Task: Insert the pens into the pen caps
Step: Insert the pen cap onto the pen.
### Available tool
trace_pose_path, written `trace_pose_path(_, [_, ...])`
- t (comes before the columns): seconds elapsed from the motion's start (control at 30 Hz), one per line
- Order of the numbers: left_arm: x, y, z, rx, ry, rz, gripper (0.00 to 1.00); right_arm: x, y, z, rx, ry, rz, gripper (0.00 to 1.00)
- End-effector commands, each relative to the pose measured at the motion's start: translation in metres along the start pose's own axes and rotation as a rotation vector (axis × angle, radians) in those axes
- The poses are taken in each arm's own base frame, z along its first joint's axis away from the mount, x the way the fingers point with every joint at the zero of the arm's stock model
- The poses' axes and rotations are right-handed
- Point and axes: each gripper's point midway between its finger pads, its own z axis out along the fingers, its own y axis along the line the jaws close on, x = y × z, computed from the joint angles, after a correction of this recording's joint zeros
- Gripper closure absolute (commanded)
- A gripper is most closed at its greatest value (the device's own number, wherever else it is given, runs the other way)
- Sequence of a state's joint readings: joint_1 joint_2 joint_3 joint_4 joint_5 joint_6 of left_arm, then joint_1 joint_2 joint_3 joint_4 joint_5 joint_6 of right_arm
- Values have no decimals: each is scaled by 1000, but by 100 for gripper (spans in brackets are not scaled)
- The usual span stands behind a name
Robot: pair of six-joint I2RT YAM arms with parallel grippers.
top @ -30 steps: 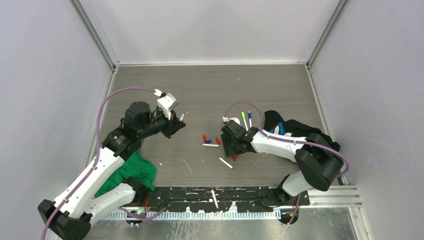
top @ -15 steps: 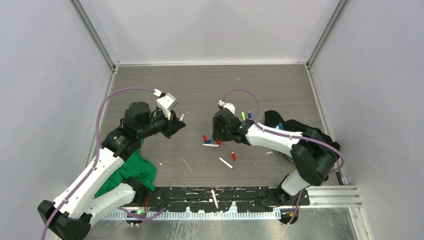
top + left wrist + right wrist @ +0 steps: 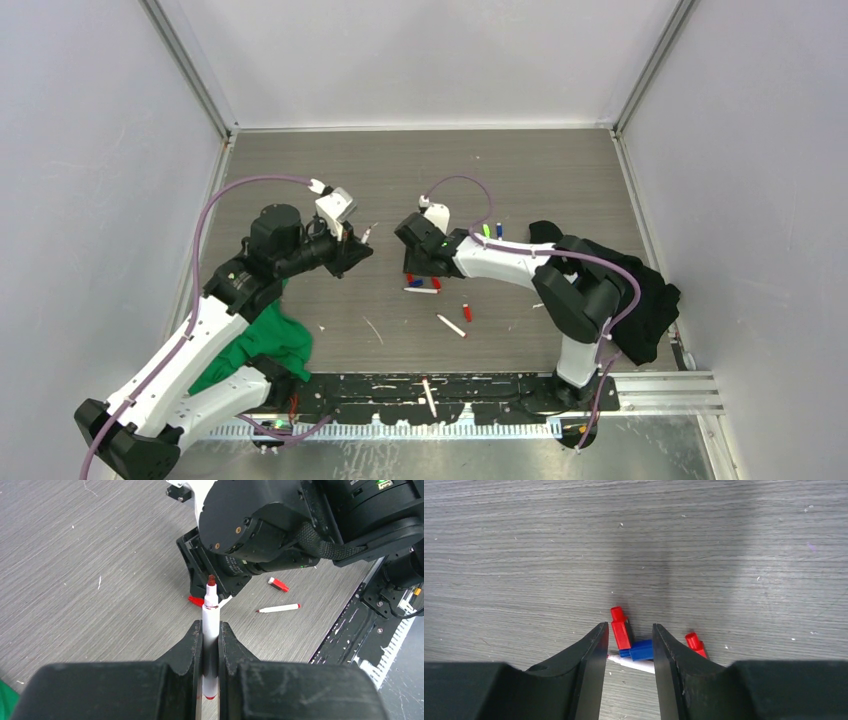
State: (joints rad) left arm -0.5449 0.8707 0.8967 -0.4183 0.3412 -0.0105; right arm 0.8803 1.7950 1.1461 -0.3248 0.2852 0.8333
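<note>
My left gripper (image 3: 211, 626) is shut on a white pen (image 3: 210, 611), whose red tip points toward the right arm; from above the pen (image 3: 367, 233) sticks out of the left gripper (image 3: 356, 246). My right gripper (image 3: 629, 628) is open and low over a small cluster. A red pen cap (image 3: 621, 630) and a blue pen cap (image 3: 642, 650) lie between its jaws. A white pen (image 3: 638, 665) lies just in front of them. Another red cap (image 3: 696, 644) sits outside the right finger. From above the right gripper (image 3: 414, 264) hides part of the cluster.
A lone red cap (image 3: 467, 313) and a loose pen (image 3: 451, 325) lie nearer the bases. Green and blue capped pens (image 3: 488, 232) lie behind the right arm. A black cloth (image 3: 645, 290) is at the right and a green cloth (image 3: 262, 340) at the left. One pen (image 3: 428, 396) rests on the base rail.
The right arm has swung left, from beside the lone red cap to over the cap cluster, and its jaws have narrowed. The left arm and its pen have stayed put.
</note>
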Motion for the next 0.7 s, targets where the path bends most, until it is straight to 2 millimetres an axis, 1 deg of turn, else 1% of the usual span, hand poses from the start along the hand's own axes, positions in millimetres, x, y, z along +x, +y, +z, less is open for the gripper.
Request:
trace_pose_path(0.0, [-31,-8,-8,21,-102,41,100,-11,9,-5,47,-49,31,57])
trace_pose_path(0.17, [-32,-10,-8,25,-106,45,100,-6,4,-7,90,-63,53,55])
trace_pose_path(0.4, [-32,-11,-9,28,-106,48,100,2,2,-5,117,-57,68,55])
trace_pose_path(0.67, [-33,-12,-10,27,-111,52,100,3,0,-3,145,-66,67,58])
